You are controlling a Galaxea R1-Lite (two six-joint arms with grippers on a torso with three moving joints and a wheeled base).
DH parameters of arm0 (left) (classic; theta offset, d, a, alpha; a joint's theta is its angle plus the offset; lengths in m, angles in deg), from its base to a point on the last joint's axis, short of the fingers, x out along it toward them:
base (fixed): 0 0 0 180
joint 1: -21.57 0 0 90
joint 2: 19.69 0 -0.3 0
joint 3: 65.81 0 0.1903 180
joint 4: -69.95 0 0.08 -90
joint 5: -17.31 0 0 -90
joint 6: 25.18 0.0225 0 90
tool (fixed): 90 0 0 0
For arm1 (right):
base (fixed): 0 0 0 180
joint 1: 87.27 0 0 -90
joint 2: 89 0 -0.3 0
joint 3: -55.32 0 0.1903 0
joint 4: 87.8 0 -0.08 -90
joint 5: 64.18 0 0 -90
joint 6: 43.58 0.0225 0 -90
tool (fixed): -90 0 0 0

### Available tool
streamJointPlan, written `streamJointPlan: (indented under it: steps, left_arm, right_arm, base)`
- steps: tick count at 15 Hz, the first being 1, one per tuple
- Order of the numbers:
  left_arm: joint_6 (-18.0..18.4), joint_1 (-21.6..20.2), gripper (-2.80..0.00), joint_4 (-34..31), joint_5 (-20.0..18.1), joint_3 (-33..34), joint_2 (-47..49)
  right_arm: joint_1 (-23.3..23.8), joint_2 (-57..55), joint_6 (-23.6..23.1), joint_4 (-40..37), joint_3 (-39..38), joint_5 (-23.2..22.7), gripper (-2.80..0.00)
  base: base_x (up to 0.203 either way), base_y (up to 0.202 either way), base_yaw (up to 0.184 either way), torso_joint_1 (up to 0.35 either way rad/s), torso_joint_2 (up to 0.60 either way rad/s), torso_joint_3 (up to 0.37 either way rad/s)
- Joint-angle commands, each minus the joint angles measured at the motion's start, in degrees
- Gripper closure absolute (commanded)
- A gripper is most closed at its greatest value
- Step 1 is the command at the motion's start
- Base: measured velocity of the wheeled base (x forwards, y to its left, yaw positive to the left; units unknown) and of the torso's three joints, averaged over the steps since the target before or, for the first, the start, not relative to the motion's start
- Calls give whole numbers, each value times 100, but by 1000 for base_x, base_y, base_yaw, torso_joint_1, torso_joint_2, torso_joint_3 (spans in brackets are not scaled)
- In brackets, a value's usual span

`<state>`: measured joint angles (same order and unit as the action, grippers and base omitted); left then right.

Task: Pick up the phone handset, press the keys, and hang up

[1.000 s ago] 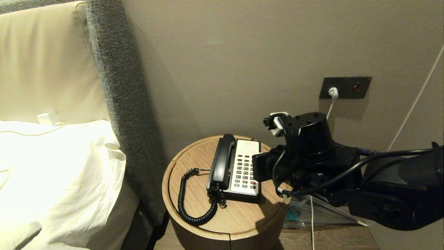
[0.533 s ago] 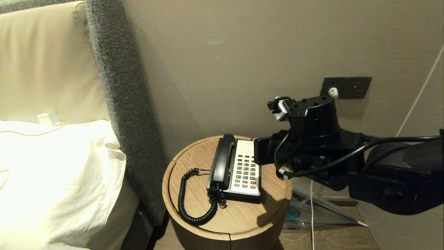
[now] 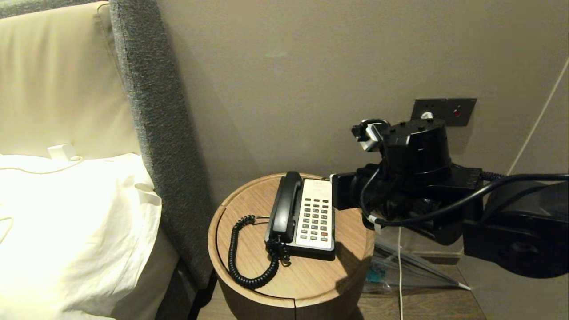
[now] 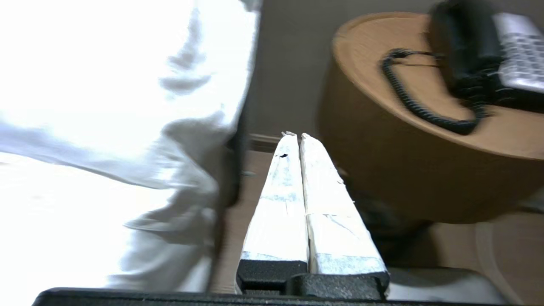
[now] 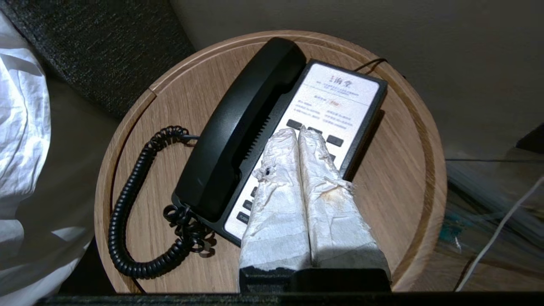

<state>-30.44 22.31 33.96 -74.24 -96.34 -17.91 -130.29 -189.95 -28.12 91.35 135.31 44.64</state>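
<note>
The black phone handset (image 3: 284, 206) lies in its cradle on the left side of the phone base, on a round wooden table (image 3: 311, 275). Its coiled cord (image 3: 235, 262) loops over the tabletop. The keys (image 3: 315, 220) sit in the cream faceplate, all uncovered in the head view. My right arm (image 3: 413, 178) hangs just right of the phone. In the right wrist view the right gripper (image 5: 297, 131) is shut and empty, above the keys (image 5: 334, 140) beside the handset (image 5: 242, 127). My left gripper (image 4: 296, 135) is shut and empty, low between bed and table (image 4: 425, 170).
A bed with white sheets (image 3: 75, 231) and a grey headboard edge (image 3: 155, 133) stand left of the table. A wall socket plate (image 3: 444, 111) and a white cable (image 3: 400, 275) lie behind my right arm. Clear plastic (image 3: 400, 266) sits on the floor to the table's right.
My right arm has risen and shifted slightly to the right, and the keys now show in full in the head view. The handset and phone have not moved.
</note>
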Motion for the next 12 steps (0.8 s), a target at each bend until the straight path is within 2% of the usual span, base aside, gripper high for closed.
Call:
streamJointPlan:
  steps: [1, 2, 3, 5, 7, 8, 9, 10, 12]
  left_arm:
    - [202, -4, 0, 567, 319, 346, -178]
    - [321, -8, 0, 930, 326, 514, -178]
    - [594, -12, 0, 1121, 286, 609, -178]
    - [814, -13, 0, 1549, 157, 830, -178]
    - [1413, -13, 0, 1677, -24, 928, -178]
    - [1338, -13, 0, 1699, -19, 936, -178]
    - [981, -13, 0, 1744, 55, 943, -178]
    - [803, -13, 0, 1794, 125, 945, -178]
    - [693, -13, 0, 1816, 163, 945, -178]
  right_arm:
    - [-4, 263, 10, 11, -160, 39, 0]
    - [-5, 322, 10, 16, -213, 42, 0]
    - [-8, 409, 10, 9, -247, 51, 0]
    - [-13, 526, 10, -1, -302, 60, 0]
    - [-11, 646, 10, -2, -443, 60, 0]
    - [-9, 726, 10, -2, -545, 53, 0]
    - [-5, 769, 10, -10, -573, 59, 0]
    - [-9, 830, 10, -10, -573, 60, 0]
    - [-5, 984, 19, -69, -653, 60, 0]
  base:
    - [0, 0, 0, 0, 0, 0]
    - [0, 0, 0, 0, 0, 0]
    - [0, 0, 0, 0, 0, 0]
    - [0, 0, 0, 0, 0, 0]
    - [0, 0, 0, 0, 0, 0]
    - [0, 0, 0, 0, 0, 0]
    - [0, 0, 0, 0, 0, 0]
    - [0, 0, 0, 0, 0, 0]
    - [0, 0, 0, 0, 0, 0]
